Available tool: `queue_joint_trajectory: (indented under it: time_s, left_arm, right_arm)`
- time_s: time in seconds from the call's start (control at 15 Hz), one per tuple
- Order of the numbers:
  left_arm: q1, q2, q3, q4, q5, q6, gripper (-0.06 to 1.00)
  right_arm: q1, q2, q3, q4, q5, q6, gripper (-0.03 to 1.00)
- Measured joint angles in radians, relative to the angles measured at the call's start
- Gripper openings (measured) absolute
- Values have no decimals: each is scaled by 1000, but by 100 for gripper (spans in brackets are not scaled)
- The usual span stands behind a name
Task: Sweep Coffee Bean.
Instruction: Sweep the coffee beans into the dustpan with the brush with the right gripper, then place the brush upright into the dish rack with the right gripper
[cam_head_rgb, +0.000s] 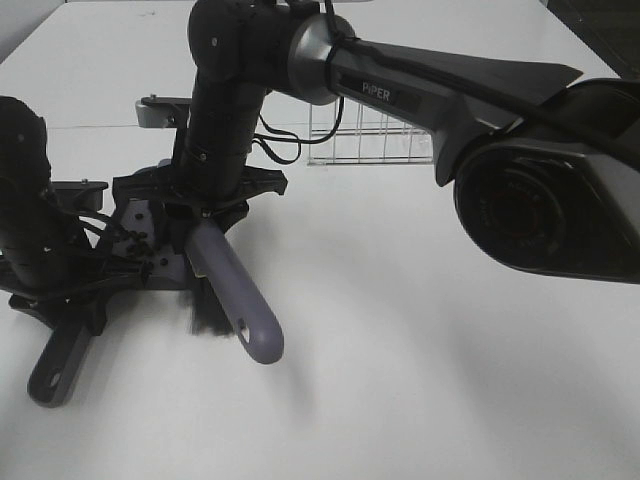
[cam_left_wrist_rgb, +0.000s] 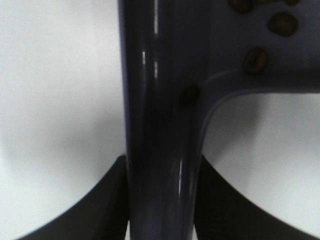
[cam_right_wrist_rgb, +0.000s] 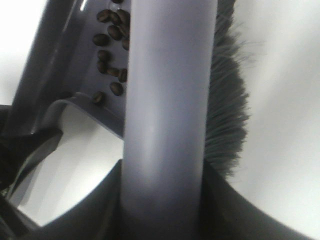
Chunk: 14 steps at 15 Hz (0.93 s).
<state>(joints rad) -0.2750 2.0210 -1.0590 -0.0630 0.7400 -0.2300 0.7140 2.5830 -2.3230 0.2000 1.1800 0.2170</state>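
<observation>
My left gripper (cam_head_rgb: 75, 300) is shut on the grey dustpan's handle (cam_head_rgb: 58, 365), seen up close in the left wrist view (cam_left_wrist_rgb: 160, 125) between the black fingers (cam_left_wrist_rgb: 100, 212). The coffee beans (cam_head_rgb: 135, 240) lie in a small cluster on the dustpan's blade (cam_head_rgb: 160, 262); they also show in the left wrist view (cam_left_wrist_rgb: 256, 61) and the right wrist view (cam_right_wrist_rgb: 107, 55). My right gripper (cam_head_rgb: 205, 215) reaches across to the left and is shut on the brush's grey handle (cam_head_rgb: 240, 300) (cam_right_wrist_rgb: 165, 125). The black bristles (cam_head_rgb: 210, 312) (cam_right_wrist_rgb: 227, 110) rest at the blade's right side.
A clear wire rack (cam_head_rgb: 370, 140) stands at the back of the white table (cam_head_rgb: 420, 400), behind the right arm. The right arm's large black link (cam_head_rgb: 540, 200) hangs over the table's right side.
</observation>
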Motion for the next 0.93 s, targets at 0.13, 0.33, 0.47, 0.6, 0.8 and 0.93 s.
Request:
queue_joint_trajectory:
  time_s: [0.13,0.33,0.47,0.6,0.8,0.93]
  left_arm:
    - [0,0,0,0,0,0,32]
    - [0,0,0,0,0,0,32]
    - [0,0,0,0,0,0,32]
    - [0,0,0,0,0,0,32]
    - [0,0,0,0,0,0,32]
    - [0,0,0,0,0,0,32]
  right_arm:
    - [1,3,-48,14,13,0,28]
    - [10,11,-175,-111,46,4,28]
    - [8,5,-213,-190,47,6,28]
    - [-1,-21,-216,-274,51,0,28]
    - [-65,-90,-216,-322,53,-20,28]
    - [-139,-151,-216,-328,55,-28,28]
